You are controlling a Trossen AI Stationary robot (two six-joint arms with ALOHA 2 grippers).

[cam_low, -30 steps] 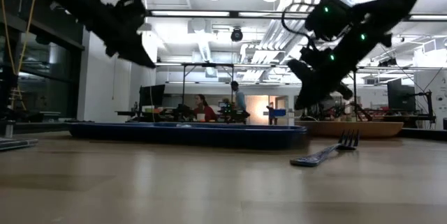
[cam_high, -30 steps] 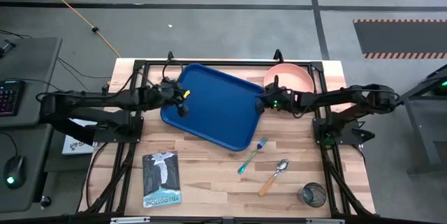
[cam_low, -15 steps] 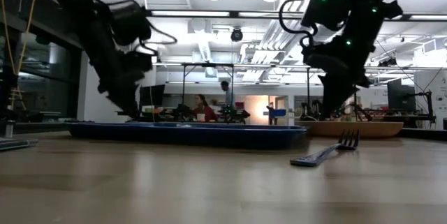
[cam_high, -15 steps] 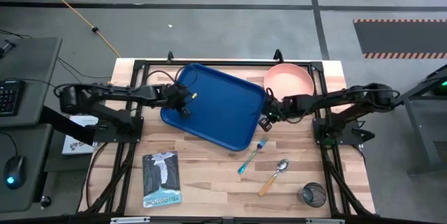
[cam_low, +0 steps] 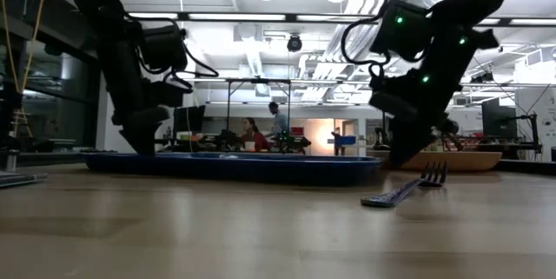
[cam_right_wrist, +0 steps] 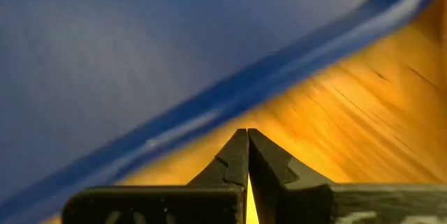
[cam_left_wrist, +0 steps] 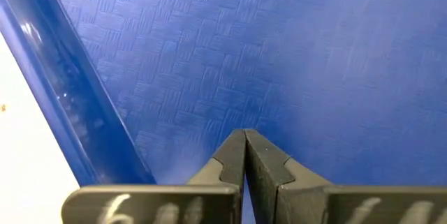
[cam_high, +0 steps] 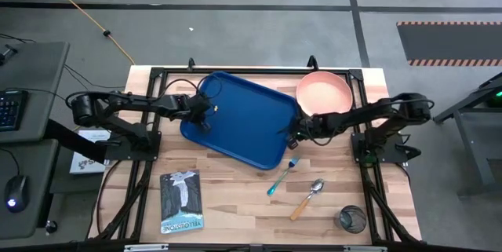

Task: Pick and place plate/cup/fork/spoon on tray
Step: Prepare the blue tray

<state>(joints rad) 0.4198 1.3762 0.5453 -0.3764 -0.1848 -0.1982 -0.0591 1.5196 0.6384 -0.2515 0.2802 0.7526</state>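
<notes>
The blue tray (cam_high: 243,118) lies slanted on the table's far middle. My left gripper (cam_high: 205,114) is shut, low over the tray's floor (cam_left_wrist: 293,56) just inside its left rim (cam_left_wrist: 63,91). My right gripper (cam_high: 292,139) is shut, low over the bare wood (cam_right_wrist: 335,112) just outside the tray's right rim (cam_right_wrist: 209,105). The peach plate (cam_high: 323,93) rests on the table at the far right. The fork (cam_high: 282,175), the spoon (cam_high: 307,199) and the dark cup (cam_high: 351,219) lie toward the near right. My left gripper points its shut fingertips (cam_left_wrist: 244,140) down at the tray's floor near the left rim; I cannot tell whether they touch it. My right gripper points its shut fingertips (cam_right_wrist: 247,137) down beside the tray's right rim; I cannot tell whether they touch the rim or the wood.
A dark booklet (cam_high: 180,201) lies at the near left. The black frame bars (cam_high: 153,111) run along the table's left and right sides. Bare wood shows between the tray and the table's near edge (cam_high: 235,205).
My left gripper has come down onto the tray's left part. My right gripper has gone from beside the plate toward the table's near edge and down, along the tray's right rim. The tray and tableware have stayed where they were.
</notes>
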